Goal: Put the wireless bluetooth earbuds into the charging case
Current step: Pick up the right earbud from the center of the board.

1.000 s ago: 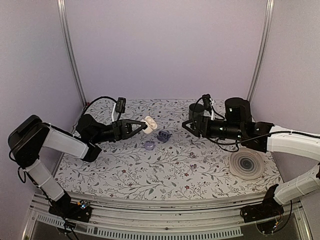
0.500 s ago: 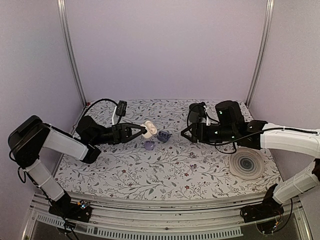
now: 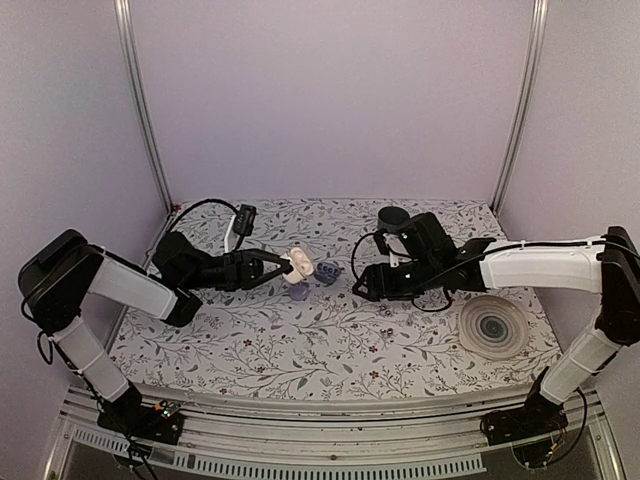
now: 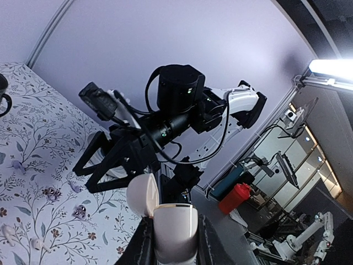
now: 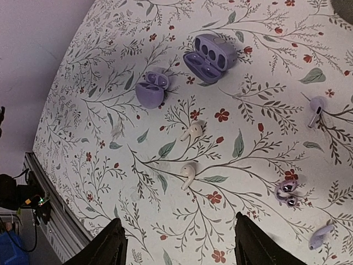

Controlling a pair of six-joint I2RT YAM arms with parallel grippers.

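The left arm reaches in from the left edge of the floral tabletop [image 3: 250, 350], and the left gripper [image 3: 287, 265] is clenched on a white case [image 3: 299, 261], held clear of the surface with its lid swung open. In the left wrist view that case sits squeezed between the two fingers, hinge side up. Directly beneath it on the tabletop lies a small lilac case [image 3: 298, 290], open, partly hidden from above by the white one. Just to the right, toward the far middle of the tabletop, the blue-grey charging case [image 3: 330, 270] lies open, apart from both grippers and from the lilac case; the right wrist view shows its sockets facing up, with nothing in them. Nearer the right arm, two white earbuds [image 5: 193, 131] lie loose on the cloth, close together but not touching. Three purple earbuds [image 5: 316, 107] are scattered singly farther off. The right gripper [image 5: 179, 232] hangs over this patch, released, its fingers spread wide and holding nothing, pointing toward the cases. Behind the right arm, near the far edge, stands a dark mug [image 3: 393, 216]. A pale ringed disc [image 3: 492, 327] lies flat near the right edge, well apart from the cases.
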